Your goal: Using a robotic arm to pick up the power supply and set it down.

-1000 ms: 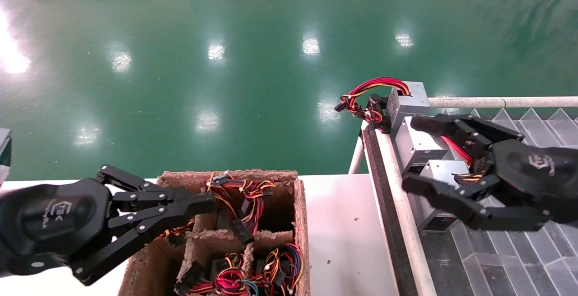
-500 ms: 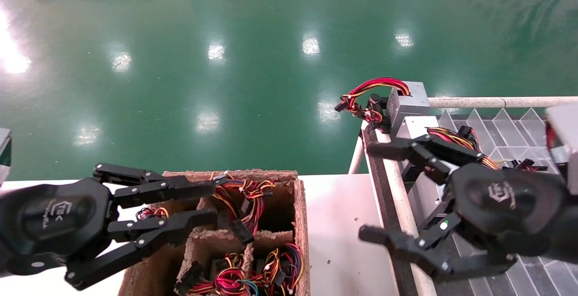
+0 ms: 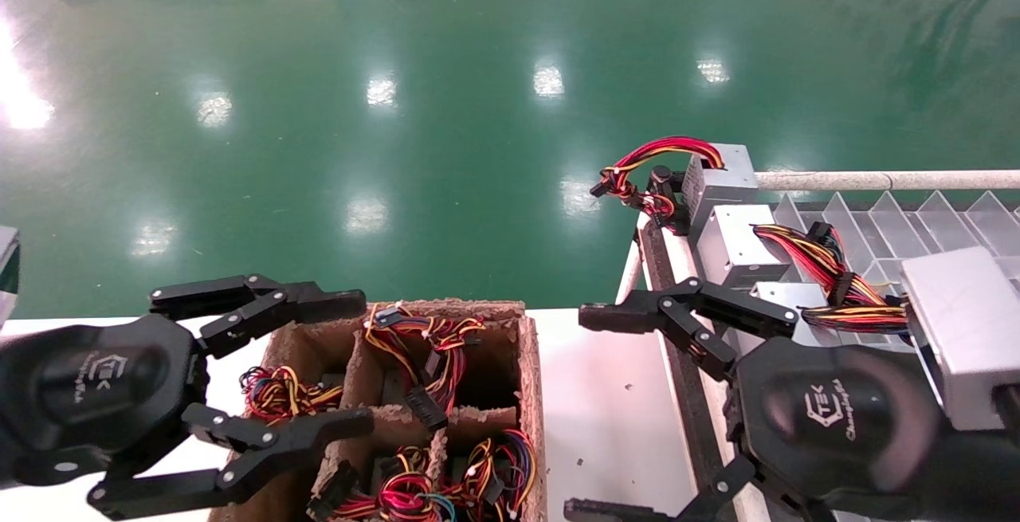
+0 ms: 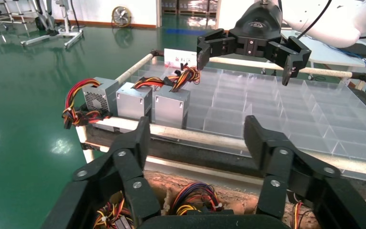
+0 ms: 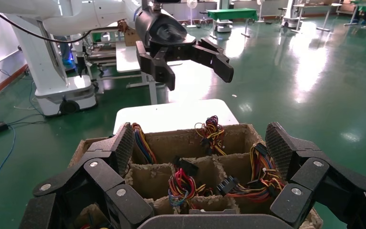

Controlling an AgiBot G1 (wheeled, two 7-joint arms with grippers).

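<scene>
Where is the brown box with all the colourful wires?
The brown box sits on the white table, low in the head view, between the open left gripper and right gripper.

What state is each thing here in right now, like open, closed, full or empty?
Left gripper: open, holding nothing, over the cardboard box.
Right gripper: open, holding nothing, between box and tray.
Cardboard box: open-topped, its compartments hold wire bundles.
Power supplies: three standing side by side in the tray's corner, cables attached.
Clear divided tray: most compartments unfilled.
</scene>
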